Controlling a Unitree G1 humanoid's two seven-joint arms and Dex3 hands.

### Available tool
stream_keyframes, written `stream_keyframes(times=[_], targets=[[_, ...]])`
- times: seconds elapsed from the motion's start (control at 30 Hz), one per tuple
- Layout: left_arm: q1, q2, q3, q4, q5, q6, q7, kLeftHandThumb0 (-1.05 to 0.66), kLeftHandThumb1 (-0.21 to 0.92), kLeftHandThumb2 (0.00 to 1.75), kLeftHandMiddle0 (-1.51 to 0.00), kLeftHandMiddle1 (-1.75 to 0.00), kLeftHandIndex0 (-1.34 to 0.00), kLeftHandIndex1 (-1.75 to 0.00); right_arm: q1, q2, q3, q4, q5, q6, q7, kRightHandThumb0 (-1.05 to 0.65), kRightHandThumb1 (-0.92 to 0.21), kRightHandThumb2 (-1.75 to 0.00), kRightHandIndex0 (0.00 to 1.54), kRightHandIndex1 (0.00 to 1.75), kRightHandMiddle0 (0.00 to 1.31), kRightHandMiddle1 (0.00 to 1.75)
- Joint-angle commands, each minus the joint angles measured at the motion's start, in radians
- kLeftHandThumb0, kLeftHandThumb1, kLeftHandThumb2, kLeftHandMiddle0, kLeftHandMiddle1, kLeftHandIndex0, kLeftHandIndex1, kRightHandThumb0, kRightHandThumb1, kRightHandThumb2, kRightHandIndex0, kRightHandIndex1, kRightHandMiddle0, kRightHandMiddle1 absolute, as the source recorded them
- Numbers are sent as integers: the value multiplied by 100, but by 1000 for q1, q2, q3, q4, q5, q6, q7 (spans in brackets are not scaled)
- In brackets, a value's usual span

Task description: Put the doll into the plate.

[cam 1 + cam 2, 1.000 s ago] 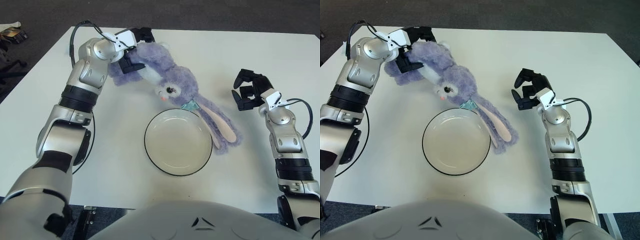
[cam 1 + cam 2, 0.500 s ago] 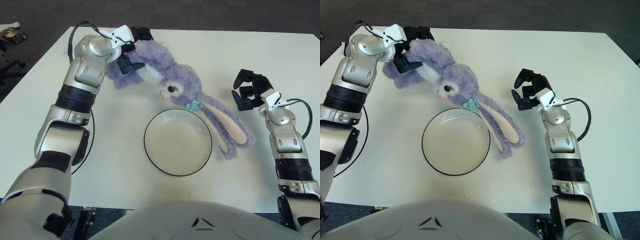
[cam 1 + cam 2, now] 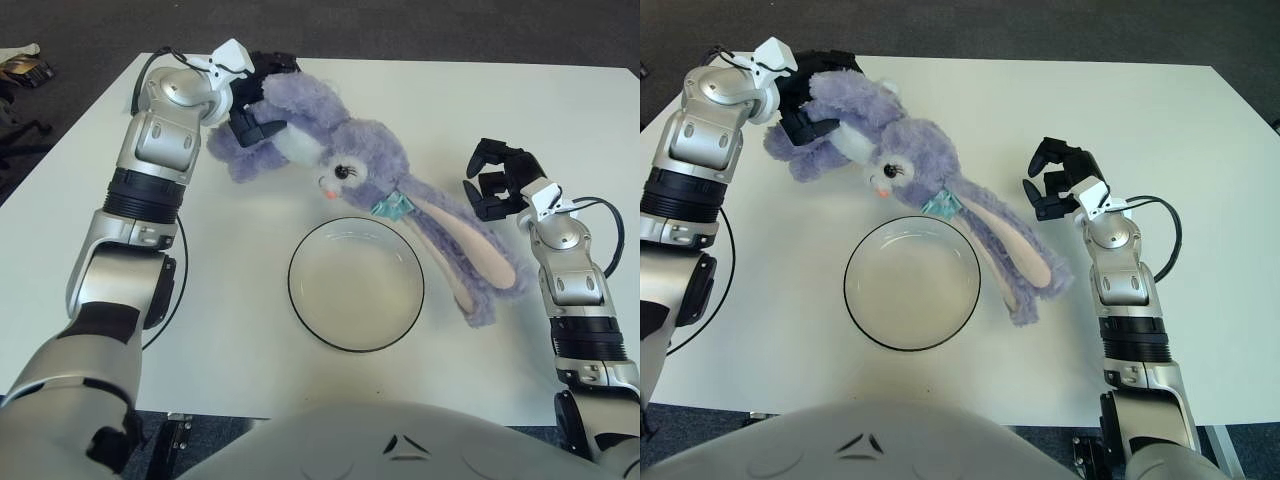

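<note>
- Left eye view, upper left of the frame: the left hand (image 3: 252,95) is clamped on the body of the doll (image 3: 340,165), a purple plush rabbit, its dark fingers sunk into the fur near the rump. A grasp at this end leaves the head and long ears free to hang.
- Doll, upper centre to right of centre: the body lies at the upper left, the face points down toward the lower edge of the frame, and the two long ears trail down to the right, ending beside the right rim of the plate (image 3: 300,300). Whether the ear tips touch the table (image 3: 230,300) cannot be told. A small teal bow shows at the base of the ears, just above the plate's upper right rim.
- Plate, centre of the frame: a pale round dish with a dark rim, holding nothing. The doll is outside it — only the ears run alongside its right edge.
- Right hand (image 3: 500,180), right of the frame, just right of the doll's ears: fingers curled, holding nothing and apart from the fur. It takes no part in the carry.
- Judgement: the carry is under way but the placing is not yet done. Because the doll is gripped at one end, the limp ears will likely drape over the rim — the body needs to come over the plate's centre before release.
</note>
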Motion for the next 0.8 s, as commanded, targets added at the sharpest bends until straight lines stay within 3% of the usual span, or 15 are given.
stream_keyframes(times=[0.0,0.17,0.5,0.77], targets=[[-3,13,29,-41,-42,42,-16,0,-1,158,-97,-143,-63,-175,-17,-1,1,16,-2,-1,1,-52,-20,-145,123,175,70,175],[30,26,34,-149,-67,115,-22,0,0,157,-98,-141,-63,-175,-19,-2,2,31,1,-10,6,-52,-20,-145,123,175,70,175],[60,43,41,-192,-118,138,-29,0,-1,162,-94,-154,-62,-175,-21,-3,4,48,-1,-28,8,-52,-20,-145,122,175,71,175],[122,61,56,-340,-168,205,-29,0,-2,167,-91,-163,-63,-175,-15,-5,16,41,-24,-11,3,-52,-19,-146,121,175,71,175]])
